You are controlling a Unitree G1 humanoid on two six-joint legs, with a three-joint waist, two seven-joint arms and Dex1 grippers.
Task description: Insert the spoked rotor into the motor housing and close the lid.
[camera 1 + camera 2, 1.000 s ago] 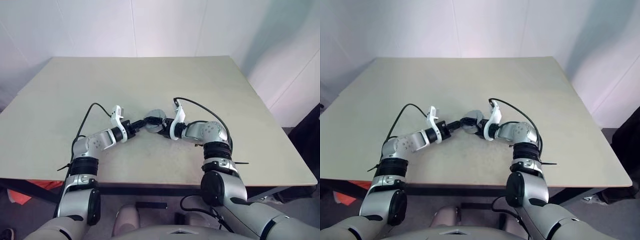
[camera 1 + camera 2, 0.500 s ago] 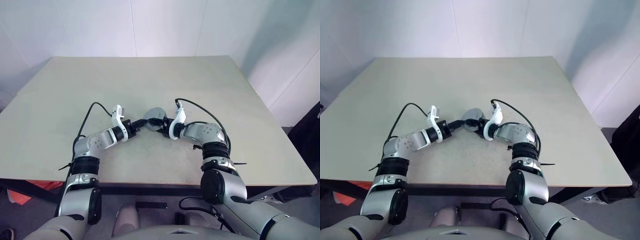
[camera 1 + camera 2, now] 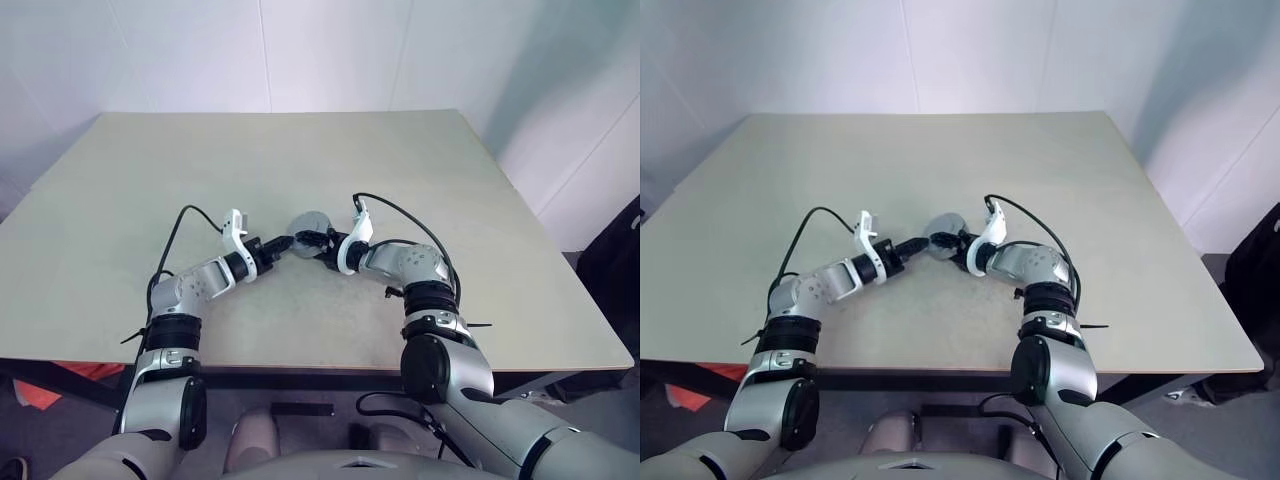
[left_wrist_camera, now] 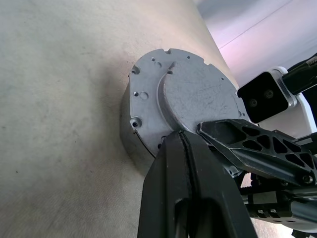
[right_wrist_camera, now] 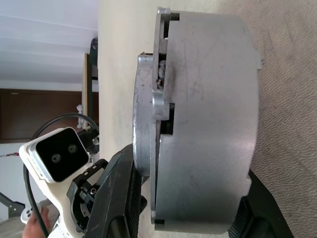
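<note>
Silvery-grey metal sits at the middle of the pale desk (image 3: pixel 470 200): the lid (image 4: pixel 190 96) lies on top of the motor housing (image 5: pixel 210 124), and the pair stands between the two arms, a little nearer the near edge than the far one. Through the slot between lid and housing a bit of coil is visible, but the spoked rotor itself cannot be made out; I judge it is already inside.

The left end effector (image 4: pixel 182 144) is fully shut, holding nothing, with its closed tip pressed on the lid's raised centre plate from the left. The right end effector (image 3: pixel 318 240) has changed: a second ago its fingers stood wide beside the assembly, and since then they have drawn in to roughly half their spread while the hand has edged in from the right. One finger (image 5: pixel 121 188) now lies against the lid's edge and the other by the housing's base, so the fingers appear to bracket the stack across its height; whether they are already clamping it firmly I cannot tell.

The lid looks not quite flush, with a gap showing along one side. The closing fingers suggest the lid is being squeezed down onto the housing, the final step.
</note>
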